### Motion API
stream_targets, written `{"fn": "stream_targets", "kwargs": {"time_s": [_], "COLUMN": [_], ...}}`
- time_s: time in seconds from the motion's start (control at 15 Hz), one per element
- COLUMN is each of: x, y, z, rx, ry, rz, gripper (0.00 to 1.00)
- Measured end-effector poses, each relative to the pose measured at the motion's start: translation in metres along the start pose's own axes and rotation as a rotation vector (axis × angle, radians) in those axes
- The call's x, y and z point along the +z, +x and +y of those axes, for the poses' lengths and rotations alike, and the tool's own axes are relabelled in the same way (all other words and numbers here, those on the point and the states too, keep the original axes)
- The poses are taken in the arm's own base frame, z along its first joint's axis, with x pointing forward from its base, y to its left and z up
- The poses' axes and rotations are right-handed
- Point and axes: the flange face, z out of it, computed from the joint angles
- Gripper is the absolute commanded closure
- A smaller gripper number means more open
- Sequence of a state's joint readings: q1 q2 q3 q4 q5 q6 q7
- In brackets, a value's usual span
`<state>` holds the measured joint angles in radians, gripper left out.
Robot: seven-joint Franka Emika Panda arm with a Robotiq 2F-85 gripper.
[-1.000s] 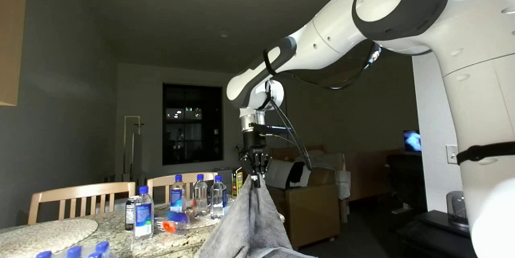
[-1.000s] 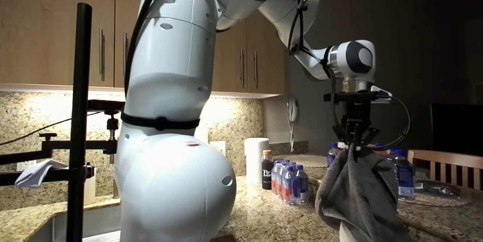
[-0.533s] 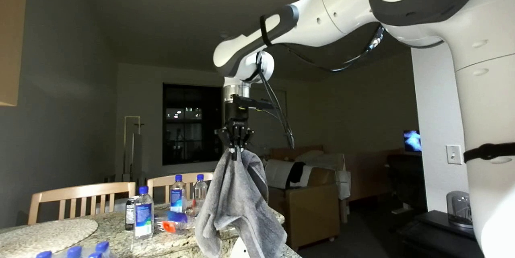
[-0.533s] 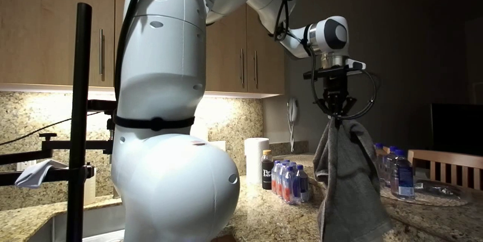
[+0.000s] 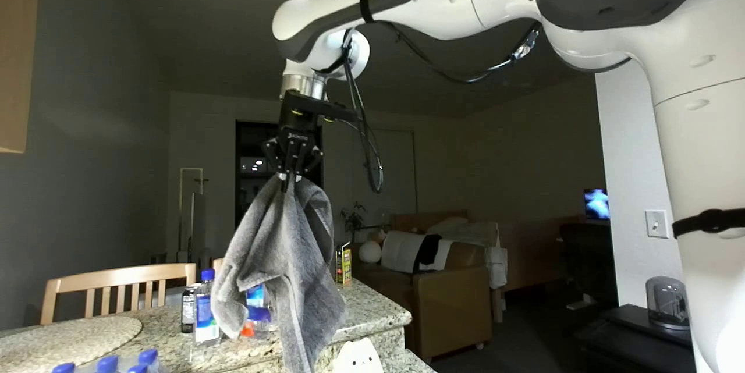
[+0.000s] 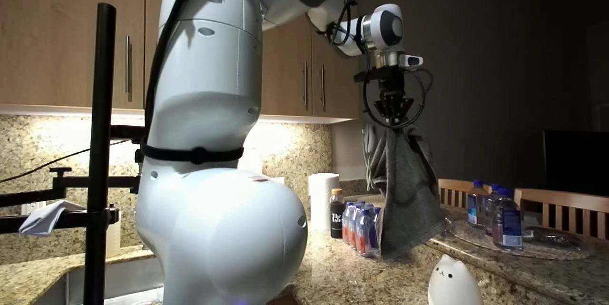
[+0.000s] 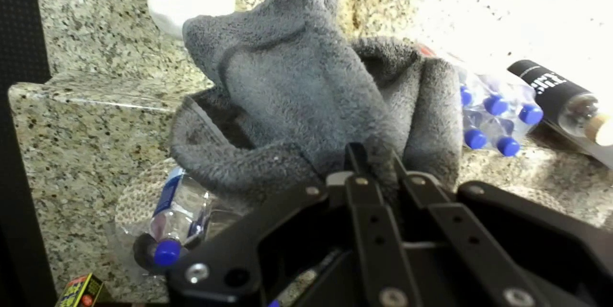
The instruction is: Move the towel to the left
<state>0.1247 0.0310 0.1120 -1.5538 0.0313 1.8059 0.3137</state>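
In an exterior view a clear, blue-capped bottle (image 5: 205,313) stands left of the plush grey towel (image 5: 284,256), which hangs below the gripper (image 5: 290,178), long axis near upright, top pinched in its narrow grip. Rightward comes the squared corner of the speckled granite counter (image 5: 378,311); the coming move likely turns on those loose folds clearing its edge.
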Motion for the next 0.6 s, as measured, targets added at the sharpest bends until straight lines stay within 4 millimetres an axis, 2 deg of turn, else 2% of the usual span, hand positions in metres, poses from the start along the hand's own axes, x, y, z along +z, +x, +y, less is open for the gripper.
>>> {"fn": "stream_targets", "kwargs": {"time_s": [0.27, 0.6], "x": [-0.008, 0.012], "y": [-0.006, -0.017], "z": [-0.056, -0.112], "rx": [-0.015, -0.038], "ry": [0.042, 0.059], "rz": [0.030, -0.001], "gripper": [0.91, 0.91]}}
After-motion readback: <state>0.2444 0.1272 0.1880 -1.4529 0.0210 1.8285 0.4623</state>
